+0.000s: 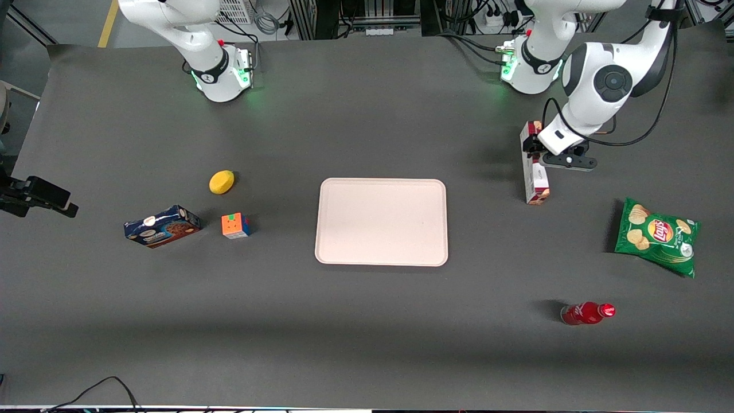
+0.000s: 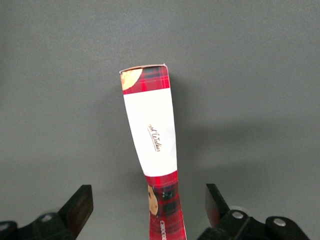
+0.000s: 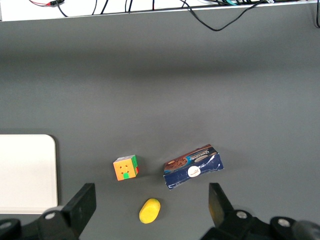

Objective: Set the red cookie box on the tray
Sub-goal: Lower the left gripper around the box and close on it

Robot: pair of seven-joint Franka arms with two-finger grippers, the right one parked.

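Your tray (image 1: 381,222) lies mid-desk. Toward the working arm's end, the red cookie box (image 1: 533,172) rests on the desk. Your end effector (image 2: 149,205) straddles it, fingers (image 2: 80,206) spread wide, touching nothing, the arm bent low above it.

Even overhead lighting; the dark table (image 1: 367,344) shows no glare, and objects cast short soft shadows toward the middle of the desk. The gripper (image 2: 149,210) fingers appear slightly soft, possibly out of focus.
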